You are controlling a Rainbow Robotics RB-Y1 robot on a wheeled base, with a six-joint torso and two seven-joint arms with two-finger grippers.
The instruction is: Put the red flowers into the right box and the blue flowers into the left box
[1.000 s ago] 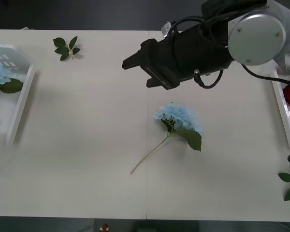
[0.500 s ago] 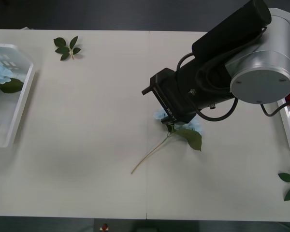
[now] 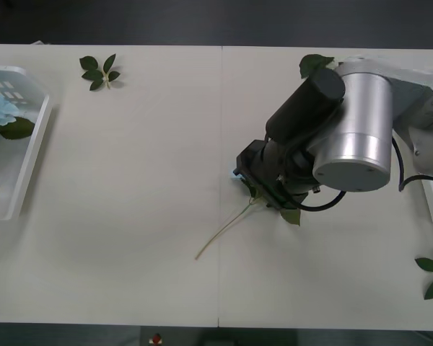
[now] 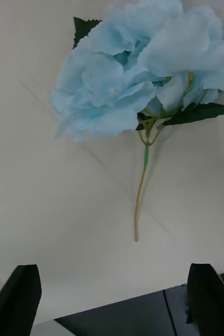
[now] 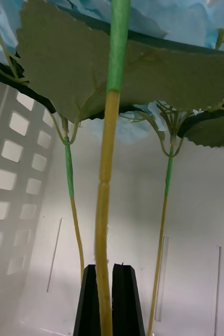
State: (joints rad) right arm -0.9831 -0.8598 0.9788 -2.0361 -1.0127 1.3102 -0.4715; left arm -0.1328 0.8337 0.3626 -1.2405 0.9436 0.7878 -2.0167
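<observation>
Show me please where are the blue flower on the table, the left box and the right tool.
blue flower (image 4: 112,94), right wrist view, on the pale petals.
left box (image 3: 30,164), front view, on its near side wall.
right tool (image 4: 114,302), right wrist view, midway between its open black fingertips.

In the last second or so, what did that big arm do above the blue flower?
The right arm swung down over the loose blue flower on the table; its right gripper now hangs open above it, not gripping. The flower, the left box with its blue flower and the leaf sprigs stayed put. The left gripper is shut on a blue flower stem over the left box.
</observation>
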